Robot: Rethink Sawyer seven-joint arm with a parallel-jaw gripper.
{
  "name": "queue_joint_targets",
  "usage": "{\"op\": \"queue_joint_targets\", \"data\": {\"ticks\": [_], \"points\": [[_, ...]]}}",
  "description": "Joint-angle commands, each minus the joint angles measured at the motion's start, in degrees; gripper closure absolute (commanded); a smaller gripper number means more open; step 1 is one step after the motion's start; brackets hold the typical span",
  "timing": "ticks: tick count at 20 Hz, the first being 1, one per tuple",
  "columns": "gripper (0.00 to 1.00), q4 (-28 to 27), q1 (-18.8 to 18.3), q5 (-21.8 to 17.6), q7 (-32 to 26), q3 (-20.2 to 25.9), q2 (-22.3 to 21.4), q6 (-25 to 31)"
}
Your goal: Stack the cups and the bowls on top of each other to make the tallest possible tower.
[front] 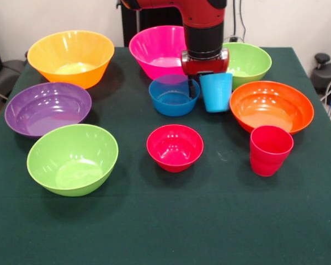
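My gripper (198, 88) hangs from the red and black arm at the back middle, right between the blue bowl (174, 96) and the light blue cup (216, 92). It is close against the cup's rim, and its hold is hidden. The cup is tipped, its mouth leaning away to the back. The red-pink cup (270, 150) stands alone at the right front. The small red bowl (175, 147) sits in the middle. Around them are the yellow-orange (71, 57), pink (154, 51), purple (47, 109) and orange (271, 106) bowls and two lime green bowls (248, 62) (72, 159). Nothing is stacked.
All pieces sit on a dark green cloth table (171, 226). The wide front strip holds nothing. The robot's black pedestal (149, 19) stands behind the pink bowl. Grey and black gear (325, 69) sits off the table's right edge.
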Motion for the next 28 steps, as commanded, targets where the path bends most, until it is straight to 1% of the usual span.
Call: {"op": "queue_joint_targets", "data": {"ticks": [1,3,7,11,21,28], "points": [[0.0,-2.78,-0.08,-1.19,3.04,2.83,1.19,2.79],[0.0,-3.46,-0.45,-0.9,2.49,3.26,1.12,3.97],[0.0,-6.31,0.05,0.3,1.73,3.69,1.41,6.99],[0.0,-7.88,0.51,0.76,1.78,3.72,1.84,8.02],[0.0,-6.54,-0.63,0.62,2.31,4.78,0.65,7.66],[0.0,-7.18,0.55,2.15,3.14,4.56,-0.24,9.97]]}}
